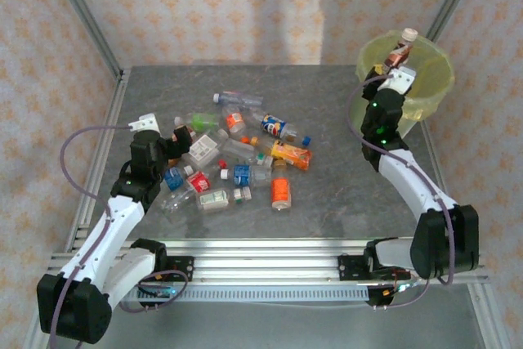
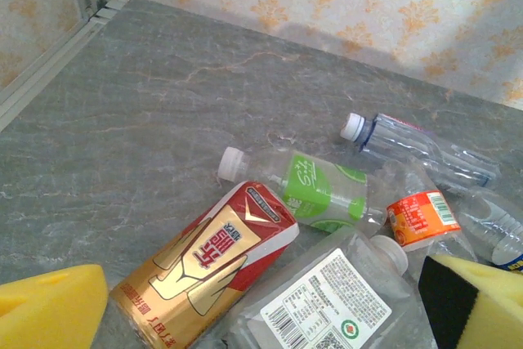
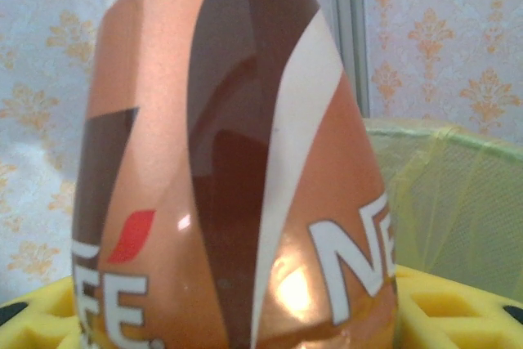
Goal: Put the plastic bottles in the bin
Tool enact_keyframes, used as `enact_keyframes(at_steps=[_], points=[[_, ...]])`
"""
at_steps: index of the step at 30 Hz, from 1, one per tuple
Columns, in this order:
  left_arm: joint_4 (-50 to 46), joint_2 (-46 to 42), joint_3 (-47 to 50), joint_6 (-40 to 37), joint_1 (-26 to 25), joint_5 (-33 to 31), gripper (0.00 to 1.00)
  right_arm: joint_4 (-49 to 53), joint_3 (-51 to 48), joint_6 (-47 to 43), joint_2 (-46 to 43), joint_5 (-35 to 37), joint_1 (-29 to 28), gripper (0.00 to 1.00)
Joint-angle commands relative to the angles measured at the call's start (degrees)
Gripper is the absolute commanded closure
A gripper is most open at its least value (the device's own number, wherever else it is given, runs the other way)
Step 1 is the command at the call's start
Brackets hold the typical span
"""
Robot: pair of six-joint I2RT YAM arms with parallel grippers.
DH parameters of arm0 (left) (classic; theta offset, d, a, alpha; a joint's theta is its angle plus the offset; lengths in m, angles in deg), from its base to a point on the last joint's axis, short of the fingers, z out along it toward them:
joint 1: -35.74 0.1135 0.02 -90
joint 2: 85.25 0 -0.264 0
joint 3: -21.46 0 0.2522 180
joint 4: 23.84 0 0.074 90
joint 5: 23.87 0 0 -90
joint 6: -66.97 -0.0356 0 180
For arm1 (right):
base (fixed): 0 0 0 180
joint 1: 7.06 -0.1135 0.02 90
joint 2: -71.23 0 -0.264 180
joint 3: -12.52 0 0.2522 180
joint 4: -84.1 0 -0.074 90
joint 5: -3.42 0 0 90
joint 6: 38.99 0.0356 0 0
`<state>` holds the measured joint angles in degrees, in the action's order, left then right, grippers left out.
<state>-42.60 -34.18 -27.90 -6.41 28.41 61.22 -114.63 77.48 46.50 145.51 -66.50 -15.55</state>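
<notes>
My top camera hangs above and behind my two bases, looking down and forward over the whole table [image 1: 327, 210] to the patterned back wall [image 1: 245, 6], far enough off to hold both arms. My left wrist camera rides low and near the tabletop, facing out between my left pads [image 2: 49, 308] toward that wall; with the top view it shares the left side of the bottle heap [image 2: 319, 194]. My right wrist camera looks roughly level, almost against the brown bottle [image 3: 229, 161], the bin [image 3: 458, 169] just behind; the top view has both at far right
</notes>
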Motion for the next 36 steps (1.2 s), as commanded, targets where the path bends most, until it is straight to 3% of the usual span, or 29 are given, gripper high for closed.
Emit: enact_keyframes(at_steps=[1, 10, 19, 23, 26, 31, 36], points=[[-1.42, -0.16, -0.88, -0.45, -0.79, -0.10, 0.00, -9.12, -0.85, -0.67, 1.52, -2.63, 0.86, 0.77], [-1.43, -0.09, -0.09, -1.05, -1.71, -0.67, 0.00, 0.44, 1.82, -2.52, 3.49, 1.68, 2.41, 0.77], [-1.68, -0.60, -0.09, -1.41, -2.42, -0.89, 0.00, 3.45, 1.44, -2.84, 4.61, 2.25, 2.78, 0.64], [-1.72, -1.31, 0.34, -1.42, -2.68, -1.15, 0.00, 9.32, 5.60, -1.68, 6.86, 2.69, 3.77, 0.63], [-1.73, -1.41, 0.35, -1.57, -2.77, -1.33, 0.00, 7.57, 5.69, -2.12, 7.66, 2.91, 3.75, 0.57], [-1.52, -1.16, 0.35, -1.77, -2.82, -1.42, 0.00, 3.52, 4.72, -1.49, 8.40, 8.00, 3.75, 0.58], [-1.71, -0.29, 0.26, -1.77, -2.93, -1.06, 0.00, -3.19, 3.76, -2.64, 9.82, 8.35, 3.75, 0.58]])
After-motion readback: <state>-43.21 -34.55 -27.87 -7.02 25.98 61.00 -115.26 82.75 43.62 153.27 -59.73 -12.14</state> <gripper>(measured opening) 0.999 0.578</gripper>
